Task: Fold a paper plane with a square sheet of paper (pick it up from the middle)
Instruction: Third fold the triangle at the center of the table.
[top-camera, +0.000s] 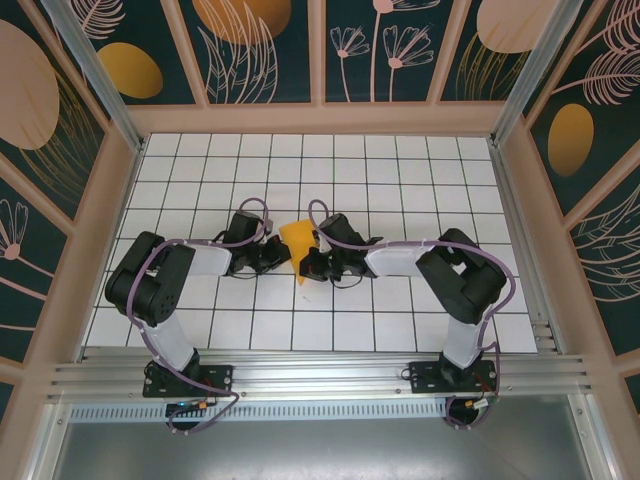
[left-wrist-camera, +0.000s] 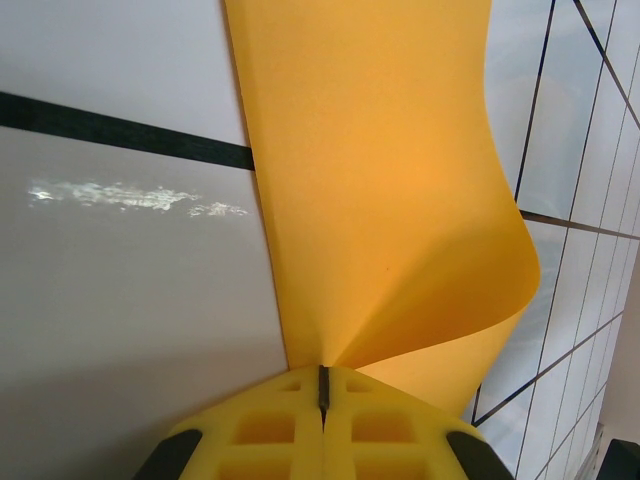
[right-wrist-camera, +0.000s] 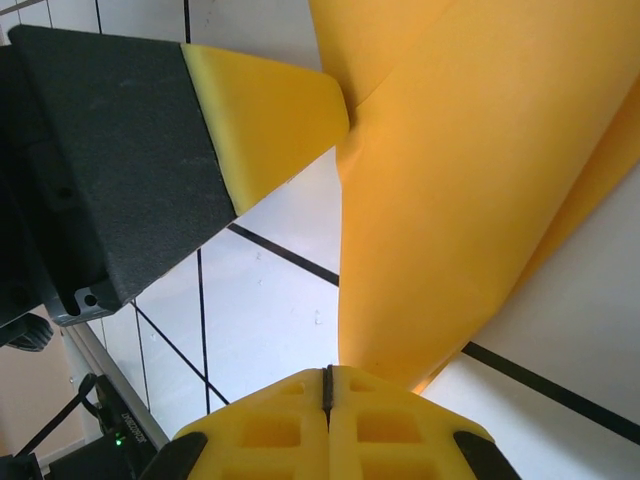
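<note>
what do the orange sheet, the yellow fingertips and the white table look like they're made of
Thin orange-yellow sheet: paper, matte; it bends in a soft wave without cracking.
Yellow waffle-patterned fingertips: probably moulded plastic or firm foam, matte; square recesses show.
White tiled tabletop: hard, glossy, maybe laminate or tile; a light glare streaks it.

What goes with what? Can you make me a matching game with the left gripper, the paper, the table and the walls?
Things:
1 left gripper
2 orange-yellow paper
3 table
4 wall panels

Matches:
A white tiles with dark lines
B dark, with orange ovals and plant drawings
C shut tight on the paper
D curved and pinched

Pairs: 1-C, 2-D, 3-A, 4-B.
</note>
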